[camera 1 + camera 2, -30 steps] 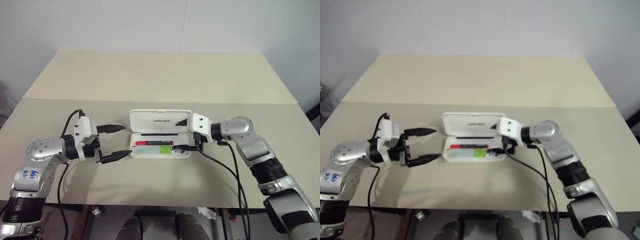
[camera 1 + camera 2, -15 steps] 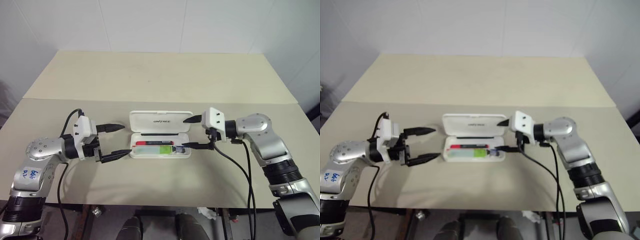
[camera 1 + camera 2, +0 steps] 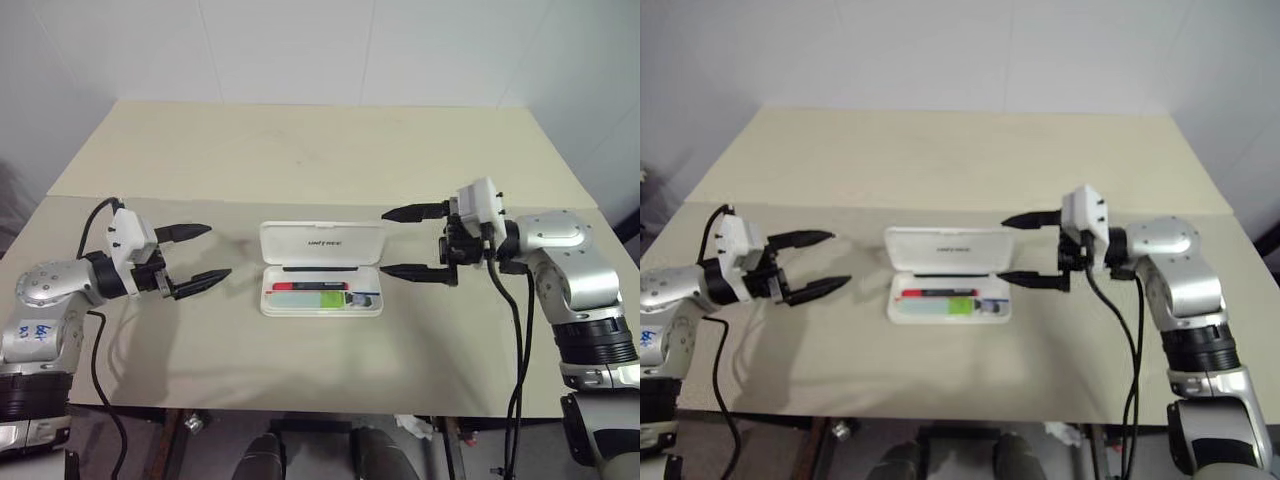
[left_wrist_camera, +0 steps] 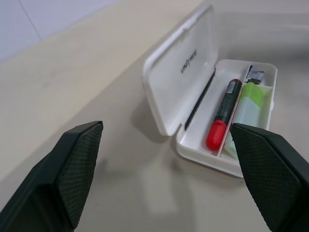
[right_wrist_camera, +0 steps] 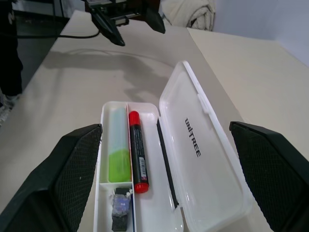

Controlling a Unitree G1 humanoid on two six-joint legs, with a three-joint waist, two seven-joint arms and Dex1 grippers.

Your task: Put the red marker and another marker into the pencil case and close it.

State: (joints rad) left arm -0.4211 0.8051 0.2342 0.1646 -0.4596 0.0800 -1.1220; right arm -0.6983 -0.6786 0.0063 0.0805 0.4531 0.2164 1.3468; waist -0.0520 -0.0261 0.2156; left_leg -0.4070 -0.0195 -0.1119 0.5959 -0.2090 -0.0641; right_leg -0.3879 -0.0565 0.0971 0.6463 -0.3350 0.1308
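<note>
The pencil case [image 3: 321, 269] lies open in the middle of the table [image 3: 300, 150], its lid [image 3: 321, 243] standing tilted back on the far side and its tray toward the robot. Inside the tray, the red marker [image 5: 137, 150] lies along the compartment next to the hinge, and the green-capped marker [image 5: 119, 151] lies beside it in the near compartment, so both appear to be stowed already; a small dark object [image 5: 119, 211] sits in a short end pocket, too small to identify. The left hand [image 3: 195, 256] hovers off the case's left end and the right hand [image 3: 410, 241] off its right end, both spread wide, empty and touching nothing. What seems left is closing the lid. The case looks like thin, rigid, glossy plastic, probably light enough to skid on the smooth table if pushed from one side only, so the tray likely wants steadying at one end while the other hand works the lid. The best purchase on the lid is judged to be its free long edge, the one farthest from the hinge, where a fingertip can get under and swing it over; the flat top offers nothing to pinch. The hinge and latch tab [image 5: 202, 103] look slight, so the closing press is best made gently and squarely. The markers lie low in the tray and seem unlikely to block the lid.
</note>
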